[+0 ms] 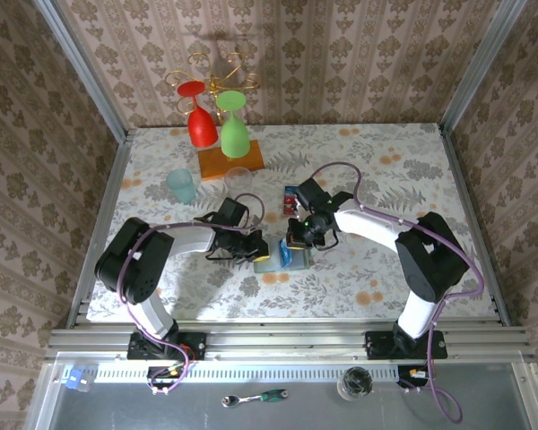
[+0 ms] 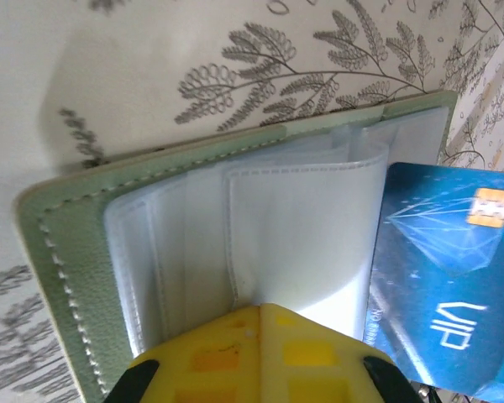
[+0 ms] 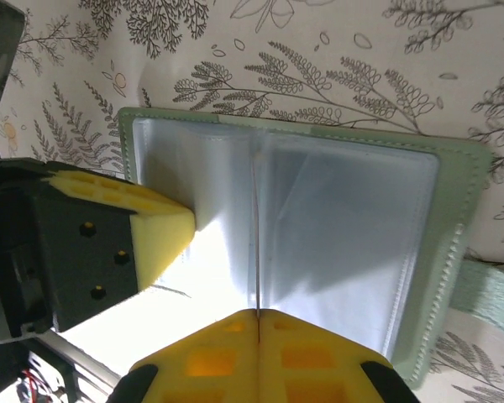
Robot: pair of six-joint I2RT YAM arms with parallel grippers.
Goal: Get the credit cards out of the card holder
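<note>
On floral-print desk (image 1: 386,179), found pale sage-green book-fold card holder (image 3: 470,218) open, blue plastic card (image 2: 445,277) over its middle. Noted left fingers (image 2: 261,316) closed against clear sleeves (image 2: 302,235), right fingers (image 3: 258,319) pinching the blue card. Risked dragging holder if pulled.

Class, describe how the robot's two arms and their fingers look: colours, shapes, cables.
The left arm and right arm are each built from chunky black joints linked by white tubes, on black bases bolted to a silver rail. A purple cable loops along each. The left fingers and right fingers are yellow wedge blocks with square recesses moulded in, on black mounts.
</note>
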